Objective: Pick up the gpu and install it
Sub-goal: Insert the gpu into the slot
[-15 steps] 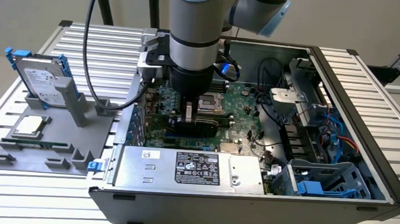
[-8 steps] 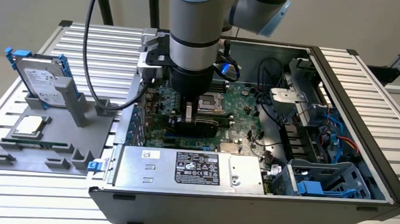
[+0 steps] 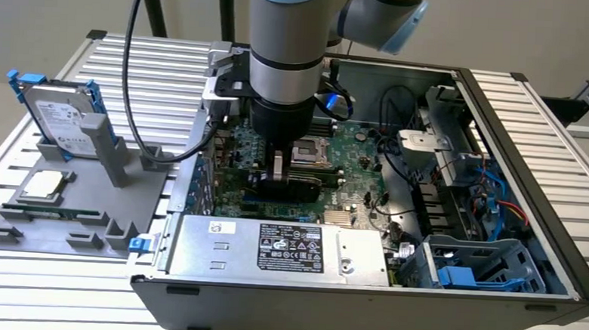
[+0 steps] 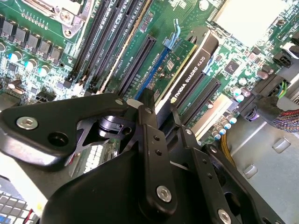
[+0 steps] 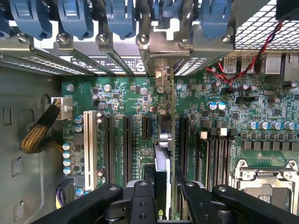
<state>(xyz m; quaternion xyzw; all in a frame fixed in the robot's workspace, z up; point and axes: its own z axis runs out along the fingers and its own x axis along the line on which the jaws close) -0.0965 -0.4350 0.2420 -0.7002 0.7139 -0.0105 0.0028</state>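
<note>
So the gripper (image 3: 278, 181) is down inside the open case (image 3: 536, 178), black matte fingers (image 4: 154, 154) pinched on the gpu (image 4: 189, 65). The card stands on edge over the glossy green motherboard (image 3: 361, 149), right in among the long black slots (image 5: 127, 140). In the second wrist view you get its thin black shroud edge next to the green board face. In the first wrist view it's a thin vertical sliver (image 5: 172, 140) running up to the silver bracket (image 5: 161, 77) at the perforated rear wall. Can't tell if it's fully seated. A silver hard drive (image 3: 60, 119) sits upright on the grey tray (image 3: 29, 227) outside.
</note>
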